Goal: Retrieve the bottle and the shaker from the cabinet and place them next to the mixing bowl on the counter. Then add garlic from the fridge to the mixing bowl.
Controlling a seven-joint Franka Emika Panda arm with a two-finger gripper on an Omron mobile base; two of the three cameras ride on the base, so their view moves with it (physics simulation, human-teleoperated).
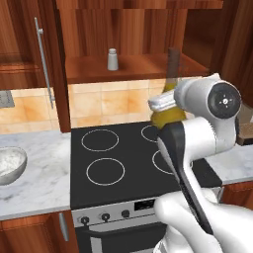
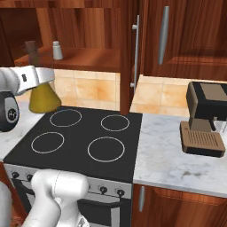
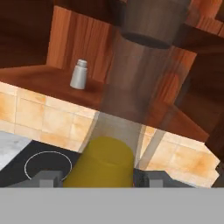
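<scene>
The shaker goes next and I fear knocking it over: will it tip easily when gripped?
The shaker is small and upright on the cabinet shelf, so probably light and fairly easy to topple. Its smooth cylindrical side may slip or roll.

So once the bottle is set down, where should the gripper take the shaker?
Grip the shaker around its straight cylindrical body, below the rounded cap, coming level from the open front of the cabinet. It stands upright on the shelf with free room on both sides.
</scene>
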